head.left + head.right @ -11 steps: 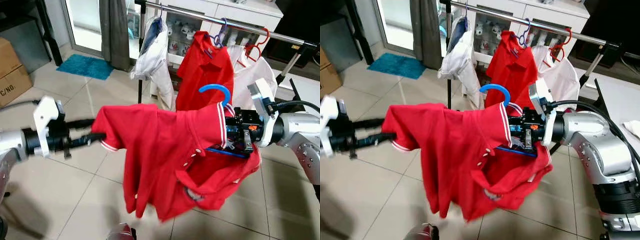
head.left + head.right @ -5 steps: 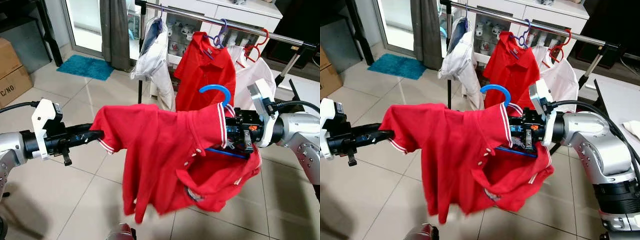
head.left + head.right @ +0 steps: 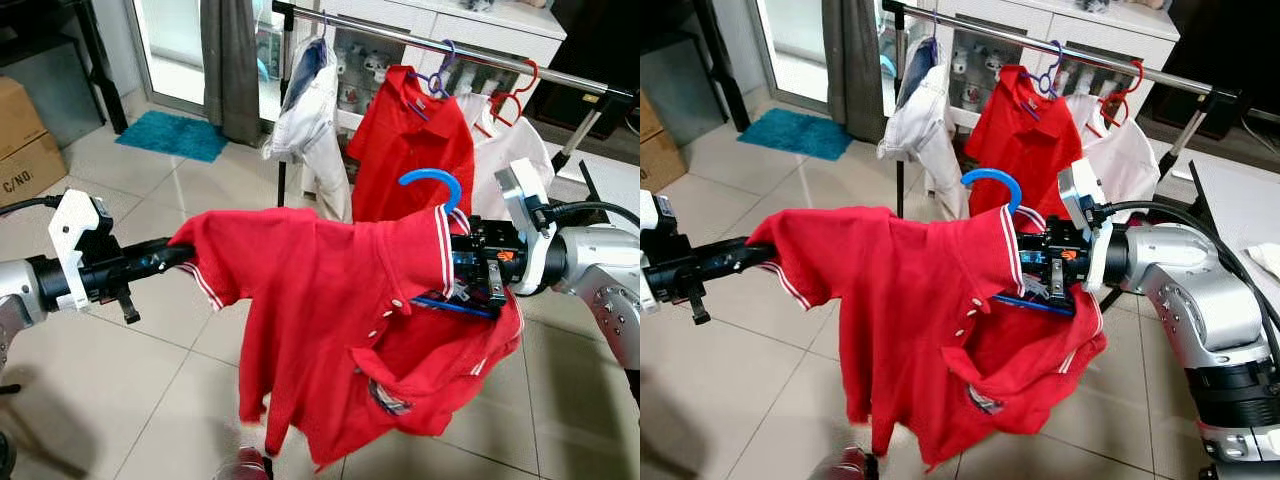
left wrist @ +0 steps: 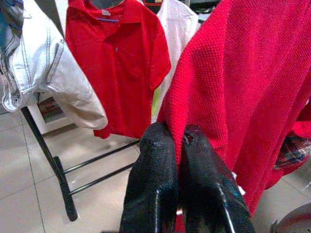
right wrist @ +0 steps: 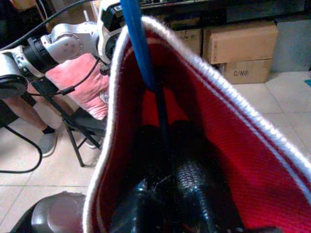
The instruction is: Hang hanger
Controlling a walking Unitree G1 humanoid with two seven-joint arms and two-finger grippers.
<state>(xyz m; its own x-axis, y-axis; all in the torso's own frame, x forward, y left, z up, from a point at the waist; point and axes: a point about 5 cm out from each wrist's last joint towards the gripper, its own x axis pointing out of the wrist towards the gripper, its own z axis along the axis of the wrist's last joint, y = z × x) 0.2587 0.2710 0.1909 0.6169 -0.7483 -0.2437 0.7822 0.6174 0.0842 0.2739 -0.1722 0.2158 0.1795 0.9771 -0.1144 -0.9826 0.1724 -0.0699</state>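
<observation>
Clothes rail [image 3: 470, 48]: three garments are seen hanging on it already, a white one [image 3: 310, 100] at the robot's left, a red polo [image 3: 415, 140] in the middle and a white shirt [image 3: 510, 150] at the right. A bare stretch of rail is noted between the white garment and the red polo.

Red shirt [image 3: 330, 300]: it is held out in mid-air in front of the rail, well apart from it, spread between the two arms. One sleeve is drawn toward the left arm; the body and hem hang loose and partly bunched below the collar.

Blue hanger [image 3: 432, 182]: the hook stands up above the collar and the bar [image 3: 450, 303] runs inside the shirt. It is judged only partly seated, as the left shoulder is carried by the gripper and not by the hanger.

Right gripper [image 3: 470, 272]: it is clamped on the hanger at the neck, through the collar; in the right wrist view the blue shaft [image 5: 141, 43] is seen passing between the closed fingers.

Left gripper [image 3: 165, 257]: its fingers [image 4: 155, 160] are pressed together, with the sleeve edge lying against them; a pinch on the fabric is judged likely.

Progress: the hanger is loaded but not hung. Release of the sleeve, a lift to the rail and hooking over it are judged to remain.

Containers: a cardboard box [image 3: 25, 130] is seen at the far left; its contents cannot be told.
</observation>
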